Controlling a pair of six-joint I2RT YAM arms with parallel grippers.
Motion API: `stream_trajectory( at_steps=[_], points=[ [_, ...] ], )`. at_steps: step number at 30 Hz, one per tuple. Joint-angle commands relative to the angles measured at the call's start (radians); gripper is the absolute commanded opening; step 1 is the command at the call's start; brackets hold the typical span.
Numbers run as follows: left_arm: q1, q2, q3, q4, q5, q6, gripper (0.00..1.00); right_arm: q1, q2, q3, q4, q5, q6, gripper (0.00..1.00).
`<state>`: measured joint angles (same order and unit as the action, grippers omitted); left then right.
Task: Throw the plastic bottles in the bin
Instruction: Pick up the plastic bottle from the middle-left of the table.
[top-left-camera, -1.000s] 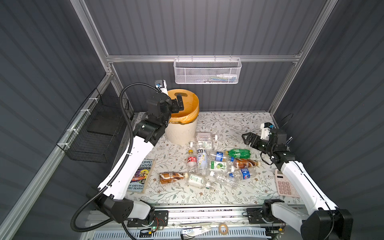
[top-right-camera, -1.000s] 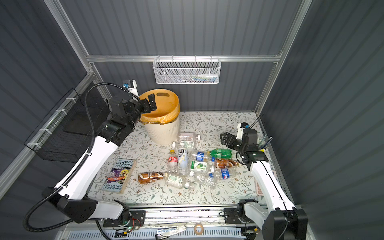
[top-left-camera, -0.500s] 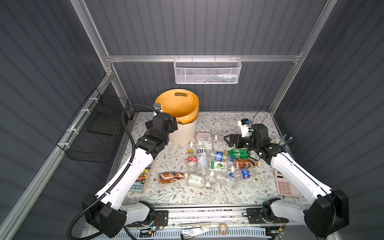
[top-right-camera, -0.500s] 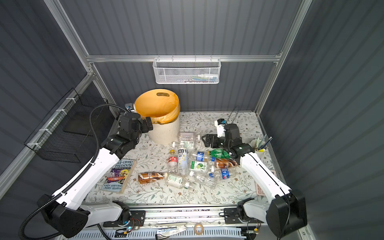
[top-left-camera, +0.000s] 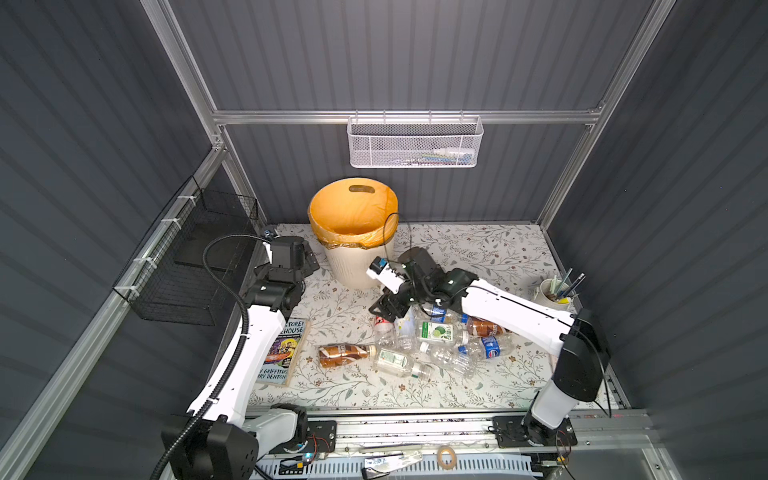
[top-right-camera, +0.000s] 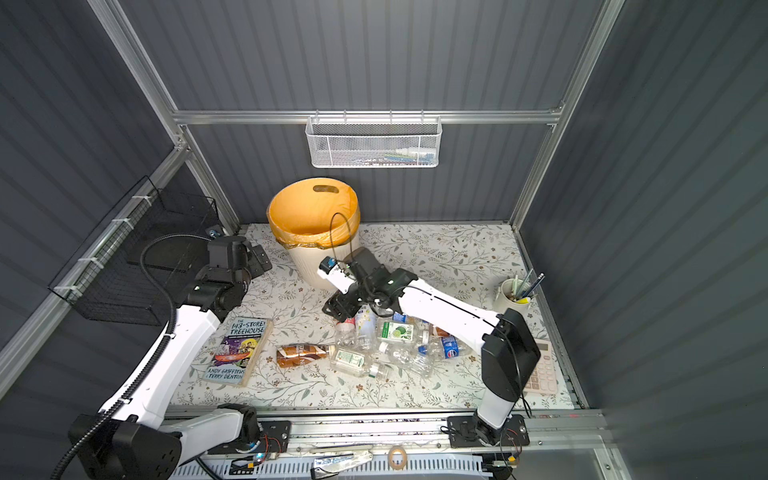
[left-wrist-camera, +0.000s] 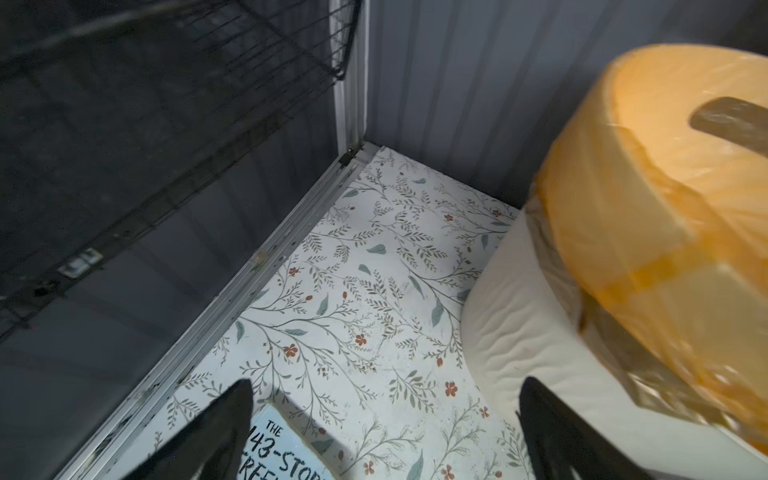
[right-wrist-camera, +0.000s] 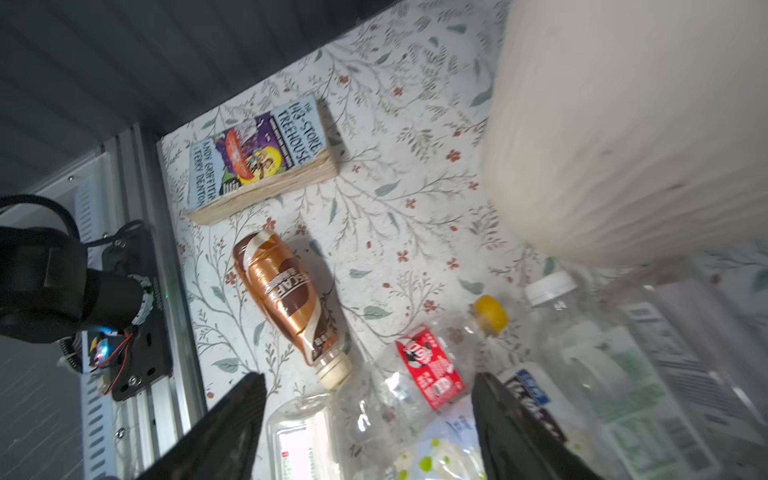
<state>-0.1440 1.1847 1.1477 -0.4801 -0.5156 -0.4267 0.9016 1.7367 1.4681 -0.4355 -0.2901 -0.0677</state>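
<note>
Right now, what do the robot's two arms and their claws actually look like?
Both are smooth white shells with black joints and bases. A ribbed black hose runs along the left arm; a thin black wire loops above the right arm. The left gripper and right gripper each have two black, tapering fingers.
</note>
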Motion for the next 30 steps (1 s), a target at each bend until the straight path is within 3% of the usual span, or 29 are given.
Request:
stream_trajectory(
  at_steps=[1,10,30],
  points=[
    [0.080,0.004,-0.024,-0.035,0.089,-0.026,1.00,0.046,0.050,0.038,-0.117,0.002,-0.096,0.79],
    [0.176,0.029,-0.060,-0.026,0.212,-0.053,1.00,0.162,0.238,0.179,-0.201,0.016,-0.182,0.78],
    [0.195,0.019,-0.072,-0.016,0.250,-0.053,1.00,0.260,0.579,0.455,-0.292,0.194,-0.285,0.76]
  ],
)
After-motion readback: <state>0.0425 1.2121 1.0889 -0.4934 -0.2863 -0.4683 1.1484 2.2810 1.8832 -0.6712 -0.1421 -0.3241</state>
